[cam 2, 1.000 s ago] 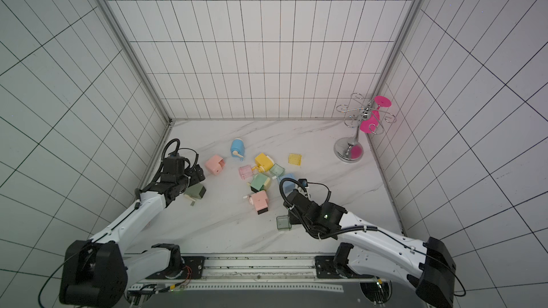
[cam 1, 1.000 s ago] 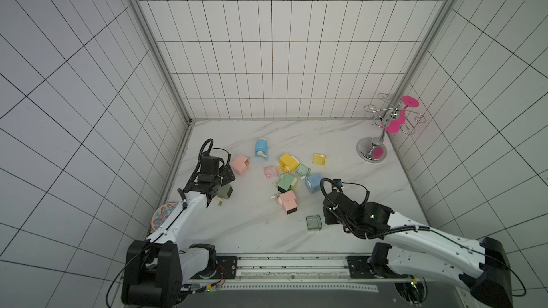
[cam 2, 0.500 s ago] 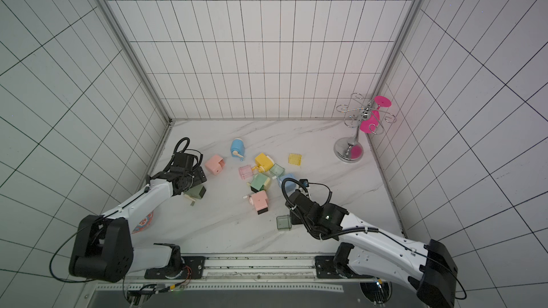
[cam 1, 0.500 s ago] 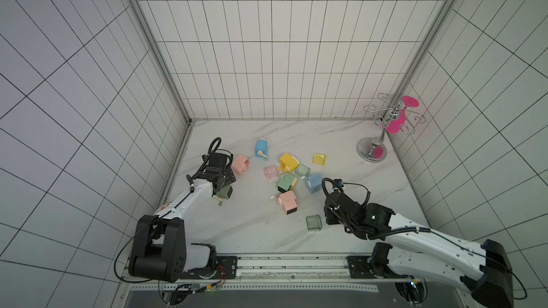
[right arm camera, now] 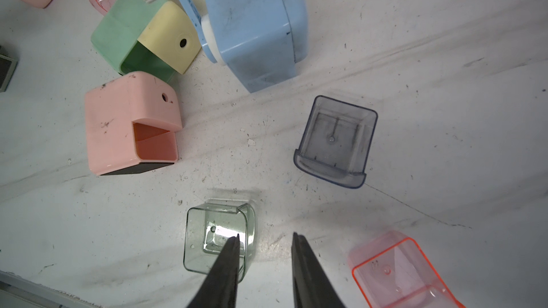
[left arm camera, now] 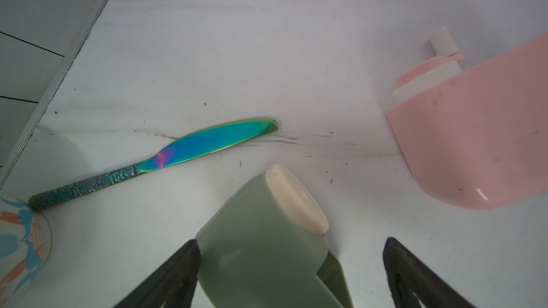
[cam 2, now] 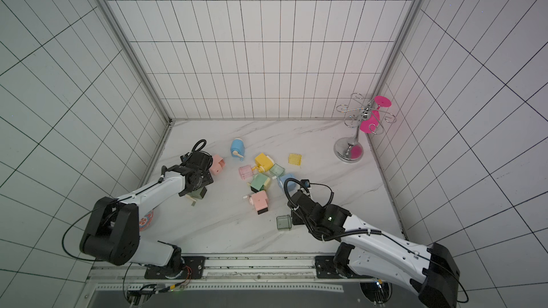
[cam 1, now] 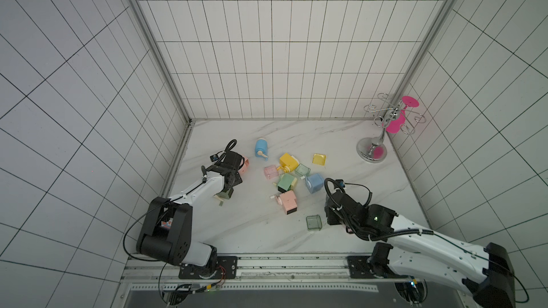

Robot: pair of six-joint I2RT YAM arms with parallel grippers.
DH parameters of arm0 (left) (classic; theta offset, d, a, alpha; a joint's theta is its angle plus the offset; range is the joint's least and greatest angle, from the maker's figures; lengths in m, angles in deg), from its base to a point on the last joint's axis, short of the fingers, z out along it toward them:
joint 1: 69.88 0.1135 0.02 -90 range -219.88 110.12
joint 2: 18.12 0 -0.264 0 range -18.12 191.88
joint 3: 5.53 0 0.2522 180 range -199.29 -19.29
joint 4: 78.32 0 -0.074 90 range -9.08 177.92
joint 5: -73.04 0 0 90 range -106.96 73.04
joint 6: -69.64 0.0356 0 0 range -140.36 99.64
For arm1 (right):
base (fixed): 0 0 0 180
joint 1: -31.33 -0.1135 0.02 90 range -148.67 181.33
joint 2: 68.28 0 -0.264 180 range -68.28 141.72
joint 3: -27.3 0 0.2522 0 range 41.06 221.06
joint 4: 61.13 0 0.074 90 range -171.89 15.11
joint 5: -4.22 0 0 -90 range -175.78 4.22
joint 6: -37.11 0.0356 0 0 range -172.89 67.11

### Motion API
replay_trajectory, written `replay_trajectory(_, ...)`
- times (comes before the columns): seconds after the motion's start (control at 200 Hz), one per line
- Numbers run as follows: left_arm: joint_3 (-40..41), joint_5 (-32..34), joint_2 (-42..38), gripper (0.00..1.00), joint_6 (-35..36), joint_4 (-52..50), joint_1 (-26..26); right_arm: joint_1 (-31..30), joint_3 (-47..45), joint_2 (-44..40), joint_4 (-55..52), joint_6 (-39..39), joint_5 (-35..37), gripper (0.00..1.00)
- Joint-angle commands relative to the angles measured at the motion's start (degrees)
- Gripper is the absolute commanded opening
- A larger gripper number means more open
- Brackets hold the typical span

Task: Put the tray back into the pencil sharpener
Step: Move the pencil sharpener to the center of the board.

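A clear green tray sits on the marble near the front, its hollow facing up; it shows in both top views. My right gripper hangs just over it, narrowly open. One fingertip is above the hollow and the other is outside the tray's wall. An olive-green pencil sharpener with a cream end lies on its side at the left. My left gripper stands wide open around it, one finger against its side and the other well apart.
An iridescent knife and a patterned bowl lie by the left wall. A pink sharpener is close by. Pink, green and blue sharpeners crowd the middle, with grey and red trays. A glass rack stands at the back right.
My left arm has swung to the right, bringing its gripper over the olive-green sharpener. The right arm and the green tray have stayed where they were.
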Motion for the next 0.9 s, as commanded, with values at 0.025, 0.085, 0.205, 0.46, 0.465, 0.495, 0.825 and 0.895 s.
replay_trajectory(0.025, -0.28, -2.59, 2.02, 0.92, -4.65, -0.55, -0.69, 0.54, -1.41, -0.99, -0.63, 0.26, 0.23, 0.33)
replay_trajectory(0.085, -0.42, -2.82, 2.75, 0.9, -5.12, -0.55, -0.69, 0.61, -1.5, -1.25, -0.81, 0.28, 0.23, 0.33)
replay_trajectory(0.205, -0.52, -2.16, 2.61, 0.9, -6.2, -1.97, -0.71, 0.64, -1.67, -1.88, -1.48, 0.43, 0.43, 0.33)
replay_trajectory(0.46, -0.61, 2.25, -6.24, 0.97, -3.95, -4.88, -0.6, 0.76, -2.38, -3.25, -1.96, 0.95, 0.49, 0.33)
replay_trajectory(0.465, -0.6, 2.34, -6.25, 0.97, -3.84, -4.82, -0.56, 0.75, -2.38, -3.23, -1.96, 0.92, 0.49, 0.33)
replay_trajectory(0.495, -0.62, 3.09, -6.28, 0.97, -3.2, -4.93, -0.39, 0.8, -2.38, -3.21, -2.02, 0.84, 0.45, 0.33)
replay_trajectory(0.825, 0.5, -2.73, -3.5, 0.97, 4.19, -2.44, 3.01, 0.77, -2.46, -5.0, -2.9, 0.92, 0.54, 0.33)
replay_trajectory(0.895, 1.52, -4.1, -2.47, 0.97, 5.41, -0.21, 4.63, 0.83, -2.46, -5.3, -3.1, 0.86, 0.49, 0.33)
